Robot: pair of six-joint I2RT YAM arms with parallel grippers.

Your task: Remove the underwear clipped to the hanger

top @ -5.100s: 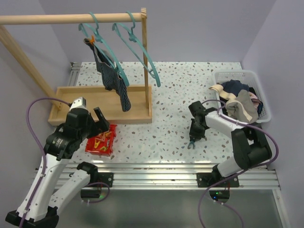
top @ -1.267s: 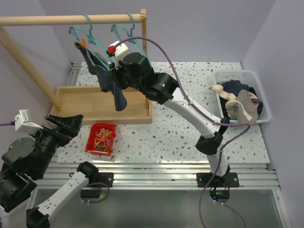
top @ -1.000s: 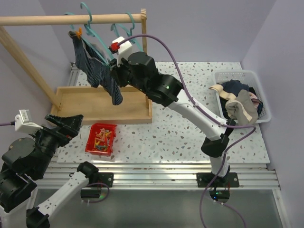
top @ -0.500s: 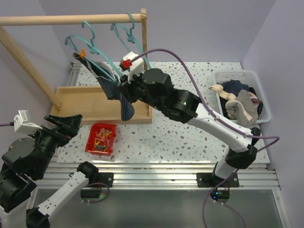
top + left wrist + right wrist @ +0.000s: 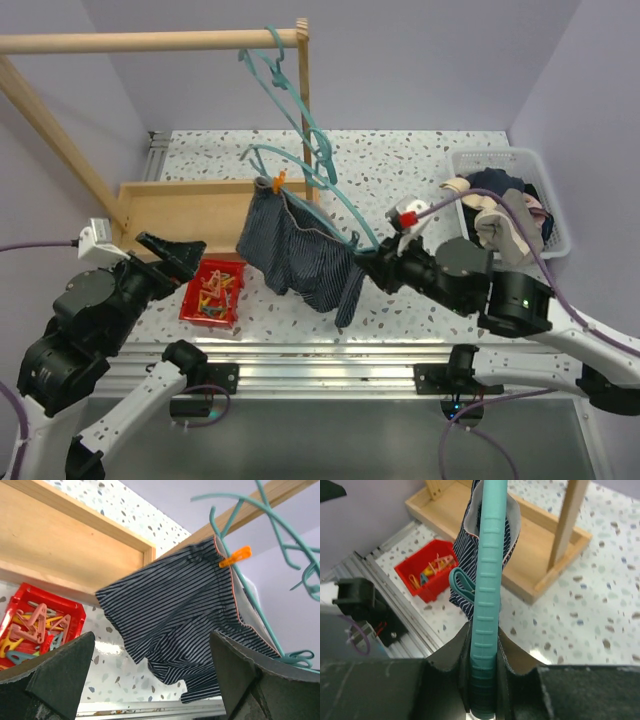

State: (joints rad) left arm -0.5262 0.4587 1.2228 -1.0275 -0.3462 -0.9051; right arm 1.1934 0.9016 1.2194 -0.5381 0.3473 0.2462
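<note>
I see the underwear [image 5: 300,255], dark navy with thin pale stripes, hanging low over the tabletop [image 5: 420,160] from a teal hanger [image 5: 487,580]. An orange clip [image 5: 278,182] pins its upper corner. The waistband slants down from that clip toward my right gripper [image 5: 366,262], whose jaws clamp the hanger. My left gripper [image 5: 185,252] has its jaws wide apart and empty.

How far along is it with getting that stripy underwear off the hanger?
Done: the teal hanger is off the wooden rail, shut in the right gripper. In hand: the open left gripper faces the striped underwear. Left: the orange clip still pins the cloth to the hanger, so unclipping remains.
</note>
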